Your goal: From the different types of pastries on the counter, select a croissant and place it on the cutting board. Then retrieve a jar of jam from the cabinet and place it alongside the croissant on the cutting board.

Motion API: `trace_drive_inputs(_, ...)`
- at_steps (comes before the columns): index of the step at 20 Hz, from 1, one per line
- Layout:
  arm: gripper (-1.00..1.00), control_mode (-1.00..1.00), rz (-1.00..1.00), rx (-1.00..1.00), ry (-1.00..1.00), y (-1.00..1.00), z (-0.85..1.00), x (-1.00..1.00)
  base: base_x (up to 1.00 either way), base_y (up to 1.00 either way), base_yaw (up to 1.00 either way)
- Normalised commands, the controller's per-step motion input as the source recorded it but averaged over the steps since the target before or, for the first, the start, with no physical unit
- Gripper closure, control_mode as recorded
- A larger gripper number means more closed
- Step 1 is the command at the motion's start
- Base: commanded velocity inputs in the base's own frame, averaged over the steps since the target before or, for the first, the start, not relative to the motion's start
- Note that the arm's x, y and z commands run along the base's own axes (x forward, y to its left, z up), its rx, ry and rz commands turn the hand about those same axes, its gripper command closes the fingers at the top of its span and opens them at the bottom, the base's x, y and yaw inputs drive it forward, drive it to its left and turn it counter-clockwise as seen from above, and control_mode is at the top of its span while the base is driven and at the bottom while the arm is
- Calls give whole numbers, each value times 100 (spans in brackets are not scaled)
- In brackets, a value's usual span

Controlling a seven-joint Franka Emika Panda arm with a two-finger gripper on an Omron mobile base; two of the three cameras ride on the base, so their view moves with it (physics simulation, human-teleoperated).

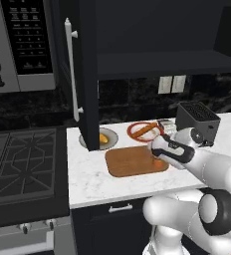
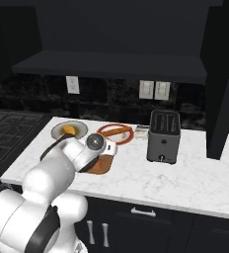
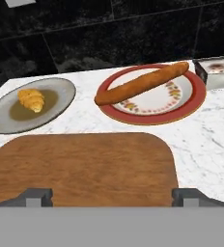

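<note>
From the hand view, left to right: your croissant sits at about 10 o'clock on a grey plate. It is small, near the plate's centre, and well apart from the cutting board that lies bare under the end effector. The end effector's fingertips stand wide apart at the bottom of the frame with nothing between them, so it is open and empty.

At 1 o'clock a long stick pastry lies across a red-rimmed plate. This is your main risk: that pastry is nearer the straight-ahead line than the croissant, so a reach that doesn't swing toward 10 o'clock would pick the wrong item. The croissant is low and rounded; closing too high would likely slip off its top, and closing too low could catch the plate's rim and drag the plate across the surface.

In the left base view the open cabinet door hangs just in front of the croissant's plate, so the arm could clip its edge on the way over. I see no jar on the cabinet shelf, which is dark. An orange patch shows by the wrist on the board; I cannot tell what it is.

A small box at 2 o'clock carries a printed top, too blurred to read. No other legible writing.
</note>
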Motion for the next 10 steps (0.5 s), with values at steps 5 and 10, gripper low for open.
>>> trace_drive_inputs(5, -100, -100, -7, -27, 24, 100, -4, 19, 0, 0, 0)
trace_drive_inputs(10, -100, -100, -3, -34, 25, 100, 6, 34, 0, 0, 0)
